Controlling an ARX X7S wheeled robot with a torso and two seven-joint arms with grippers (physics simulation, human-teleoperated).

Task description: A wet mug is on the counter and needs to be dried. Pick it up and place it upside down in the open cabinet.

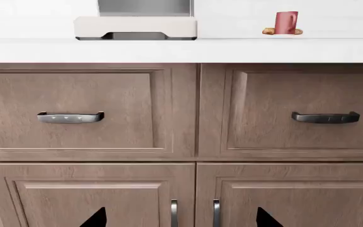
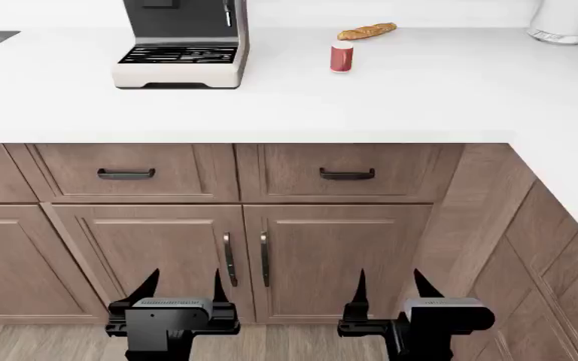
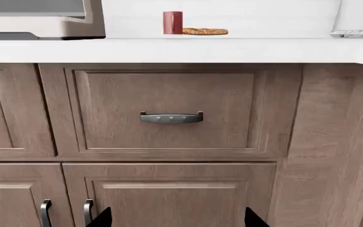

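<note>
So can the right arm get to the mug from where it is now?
Probably not yet. The right gripper hangs low in front of the cabinet doors, open and empty, while the mug stands far back on the counter beside the baguette. Nothing blocks it above; the arm must rise first.

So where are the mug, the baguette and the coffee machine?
mug (image 2: pixel 342 58), head view, on its red side.
baguette (image 2: pixel 366 31), head view, mid-loaf.
coffee machine (image 2: pixel 177 54), head view, on its drip grille.
</note>
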